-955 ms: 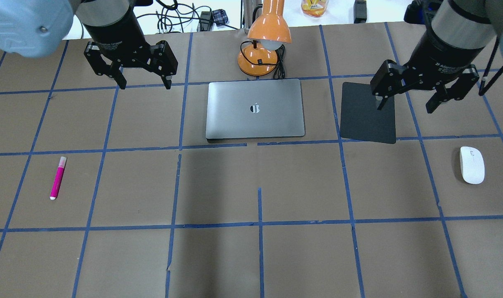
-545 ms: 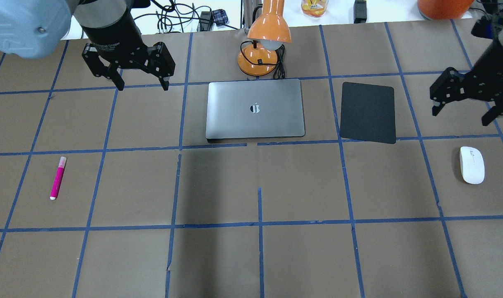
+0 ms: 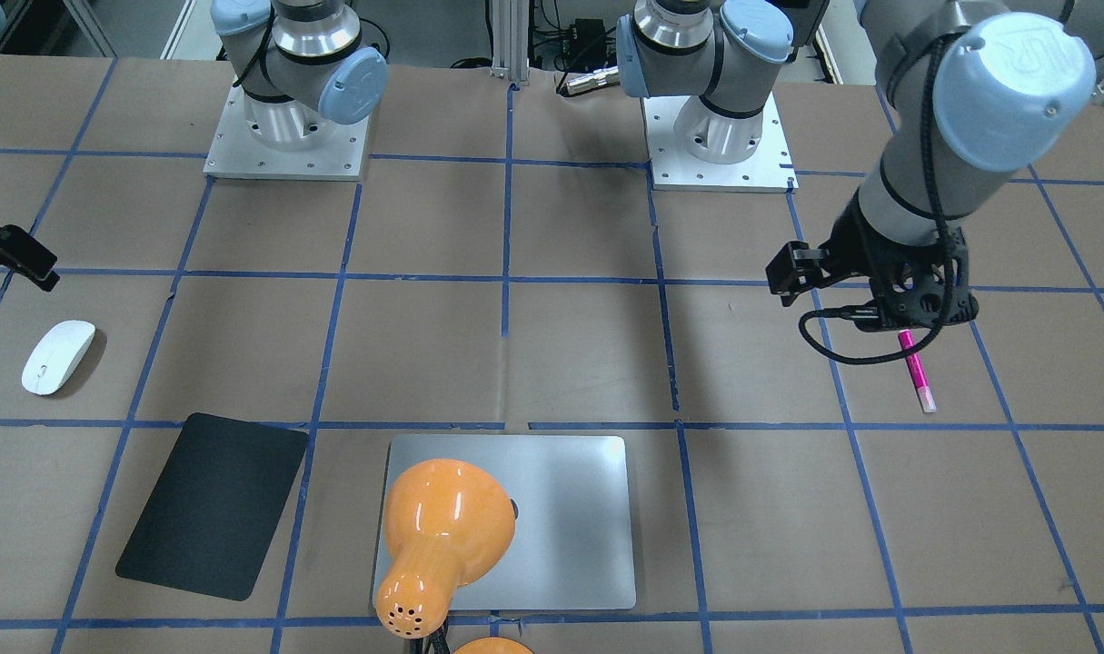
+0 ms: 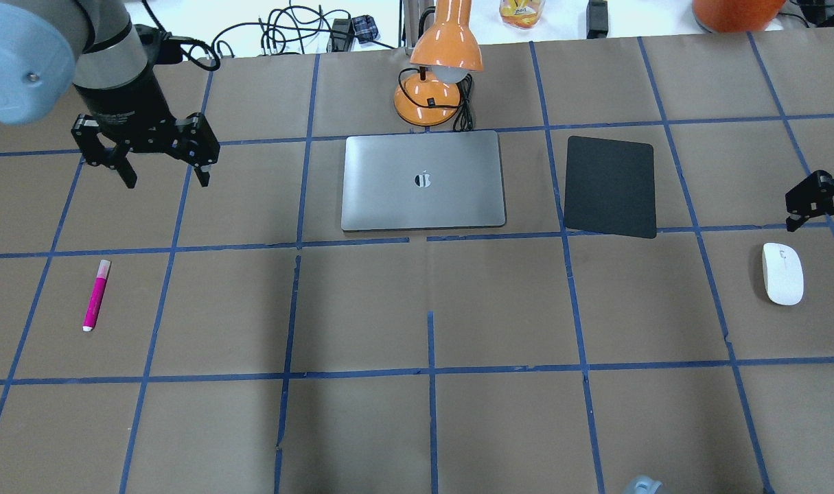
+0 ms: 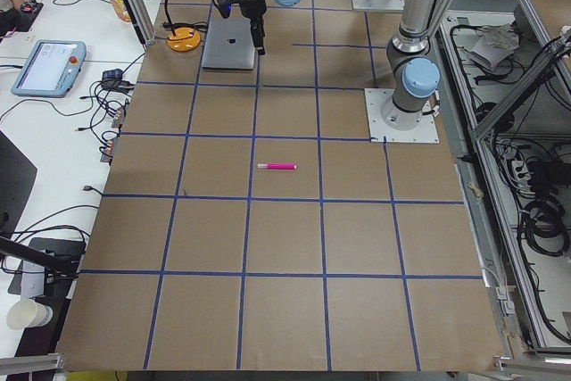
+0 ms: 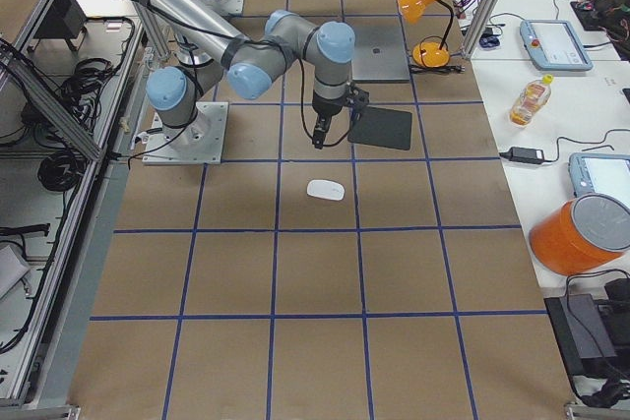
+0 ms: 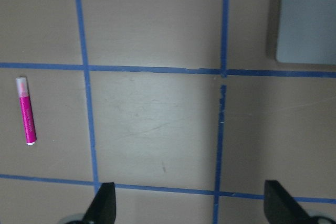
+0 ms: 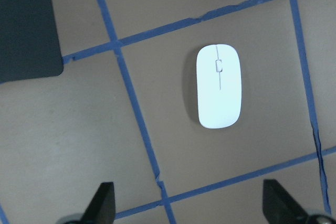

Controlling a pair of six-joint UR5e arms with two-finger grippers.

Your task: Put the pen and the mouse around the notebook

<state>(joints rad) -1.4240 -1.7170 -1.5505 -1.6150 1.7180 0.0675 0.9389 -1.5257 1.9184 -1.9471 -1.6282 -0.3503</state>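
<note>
Left claw (image 4: 163, 175) hung released, far of pen (image 4: 95, 295); right claw (image 8: 189, 205) released near mouse (image 8: 219, 86), right of notebook (image 4: 423, 182).

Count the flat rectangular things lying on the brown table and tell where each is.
2. The silver notebook lies mid-table, just before the orange lamp; the black mat lies apart from it on the robot's right side. None seems hidden.

Gaping left tool (image 4: 164, 180), gaping right tool (image 8: 188, 205), both hovering
</note>
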